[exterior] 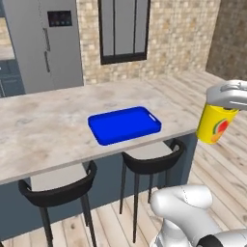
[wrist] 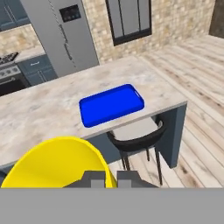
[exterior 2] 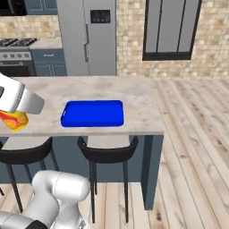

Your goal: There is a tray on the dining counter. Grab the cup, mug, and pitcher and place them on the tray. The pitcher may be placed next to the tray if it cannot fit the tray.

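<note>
Pincer (wrist: 106, 178): clenched on the cup (exterior: 215, 124), held in the air off the tabletop's (exterior: 43, 125) long near side.
Tray (exterior: 124, 125): ahead on the tabletop, bare, long axis along the tabletop's length.
Views: hand view looks over the cup's rim; left base view shows its red-orange mark.

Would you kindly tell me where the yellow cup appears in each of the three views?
Left base view: cup at right edge, held in the gripper.
Right base view: cup at left edge, under the hand.
Hand view: cup bottom left, large.
Shared landmark: blue tray on the dining counter.
</note>
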Available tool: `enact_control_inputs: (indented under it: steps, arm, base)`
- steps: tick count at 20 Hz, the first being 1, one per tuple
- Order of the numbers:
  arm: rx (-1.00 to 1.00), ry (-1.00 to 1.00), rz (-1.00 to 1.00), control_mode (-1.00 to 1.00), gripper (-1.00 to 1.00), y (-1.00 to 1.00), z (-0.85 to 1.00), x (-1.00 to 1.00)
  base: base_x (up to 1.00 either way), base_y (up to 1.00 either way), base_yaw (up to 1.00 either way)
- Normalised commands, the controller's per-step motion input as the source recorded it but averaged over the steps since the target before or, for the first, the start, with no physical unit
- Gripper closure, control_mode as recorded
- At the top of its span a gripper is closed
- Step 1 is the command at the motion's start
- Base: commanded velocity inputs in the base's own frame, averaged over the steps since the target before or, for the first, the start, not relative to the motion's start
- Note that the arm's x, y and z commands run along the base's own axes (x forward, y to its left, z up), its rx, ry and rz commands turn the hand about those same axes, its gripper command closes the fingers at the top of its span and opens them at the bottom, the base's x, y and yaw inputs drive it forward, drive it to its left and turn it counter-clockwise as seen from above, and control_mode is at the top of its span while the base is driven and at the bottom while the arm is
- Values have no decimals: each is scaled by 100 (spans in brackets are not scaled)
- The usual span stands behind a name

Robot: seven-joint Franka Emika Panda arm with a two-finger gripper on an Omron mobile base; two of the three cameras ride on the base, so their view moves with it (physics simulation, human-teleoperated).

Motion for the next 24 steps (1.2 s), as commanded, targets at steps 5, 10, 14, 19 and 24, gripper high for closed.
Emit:
enact_control_inputs:
  steps: [5, 10, 14, 19, 24]
  arm:
    - [0, 0, 0, 100, 100, 0, 0, 0]
    - [0, 0, 0, 100, 100, 0, 0, 0]
    - [0, 0, 0, 100, 100, 0, 0, 0]
    - [0, 0, 0, 100, 100, 0, 0, 0]
    - [0, 0, 0, 100, 100, 0, 0, 0]
  base:
    - [66, -1, 0]
    - [38, -15, 15]
    - [18, -25, 27]
    - [35, -1, 10]
    - [61, -4, 1]
